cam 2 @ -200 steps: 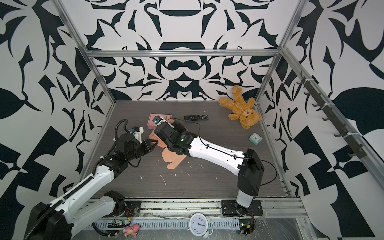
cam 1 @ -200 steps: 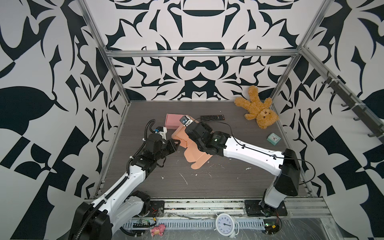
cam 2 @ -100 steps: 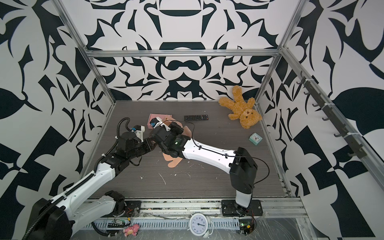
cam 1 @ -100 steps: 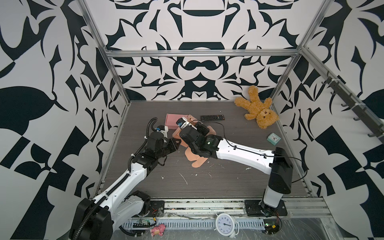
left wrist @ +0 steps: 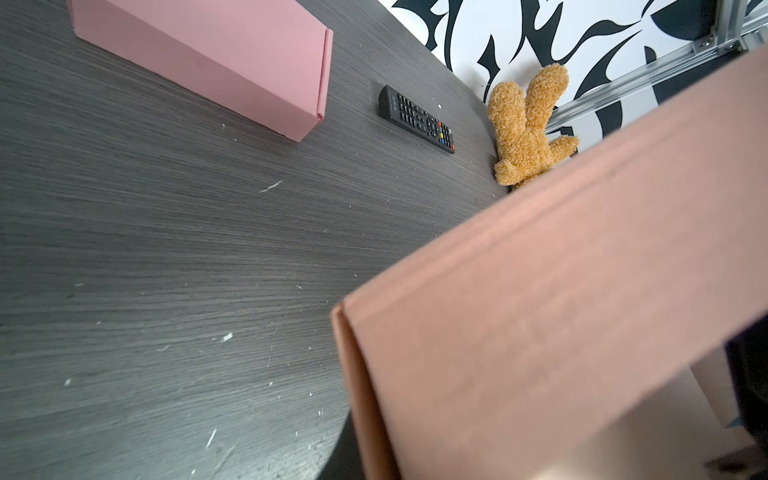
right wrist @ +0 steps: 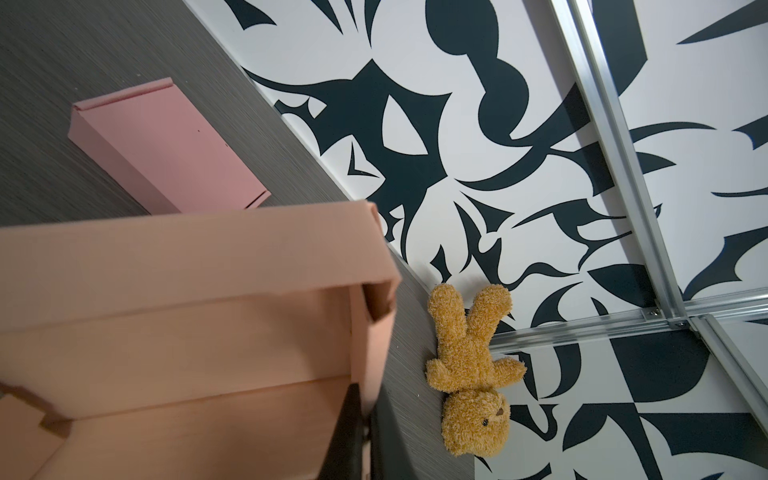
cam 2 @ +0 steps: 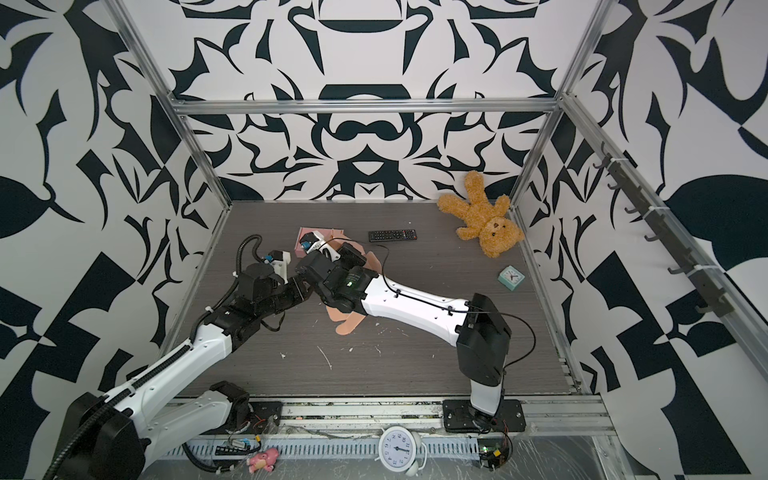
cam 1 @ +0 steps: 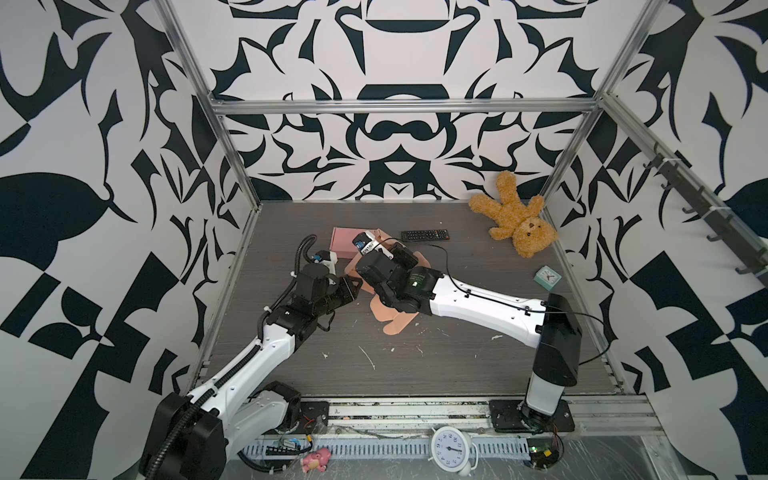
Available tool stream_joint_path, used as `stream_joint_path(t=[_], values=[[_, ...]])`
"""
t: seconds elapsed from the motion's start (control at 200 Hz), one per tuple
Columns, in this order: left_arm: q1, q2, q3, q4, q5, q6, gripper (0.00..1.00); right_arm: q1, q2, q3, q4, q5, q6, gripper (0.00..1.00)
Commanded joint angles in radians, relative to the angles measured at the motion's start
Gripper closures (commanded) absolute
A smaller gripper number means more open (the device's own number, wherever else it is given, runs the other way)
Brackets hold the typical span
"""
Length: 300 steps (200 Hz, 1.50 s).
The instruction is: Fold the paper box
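Two grippers met at the paper box [cam 1: 397,324]. Right gripper [right wrist: 360,415] pinched its wall narrowly; left gripper [cam 1: 353,287] touched it, grip hidden.

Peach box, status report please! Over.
Left pincer at peach box edge, grip unclear. Right pincer shut by its wall. Partly folded, walls up. Pink box close behind.

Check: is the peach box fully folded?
Partly folded: in the right wrist view the peach box has walls standing, but a flap lies flat in a top view.
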Motion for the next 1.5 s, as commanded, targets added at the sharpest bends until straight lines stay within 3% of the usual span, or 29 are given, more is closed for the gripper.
stream_joint_path(t=[0.0, 0.275, 0.425, 0.75, 0.98, 1.21, 1.495], values=[[-0.02, -0.014, 0.039, 0.083, 0.042, 0.02, 0.85, 0.02, -0.003, 0.007, 0.025, 0.002, 0.012, 0.92], [-0.028, -0.015, 0.037, 0.088, 0.041, 0.013, 0.84, 0.044, 0.065, 0.008, 0.088, 0.134, -0.088, 0.94], [-0.028, -0.027, 0.035, 0.081, 0.037, 0.016, 0.84, 0.044, 0.047, 0.002, 0.085, 0.057, -0.026, 0.9], [-0.03, -0.01, 0.031, 0.088, 0.033, 0.019, 0.85, 0.049, -0.017, -0.04, 0.095, 0.036, -0.006, 0.83], [-0.028, -0.014, 0.029, 0.082, 0.031, 0.022, 0.84, 0.049, -0.037, -0.08, 0.124, 0.017, -0.031, 0.99], [-0.029, -0.021, 0.032, 0.074, 0.031, 0.029, 0.84, 0.04, -0.063, -0.078, 0.093, -0.125, -0.016, 1.0], [-0.029, -0.02, 0.042, 0.075, 0.039, 0.029, 0.85, 0.043, 0.05, 0.027, 0.023, 0.068, -0.103, 1.0]])
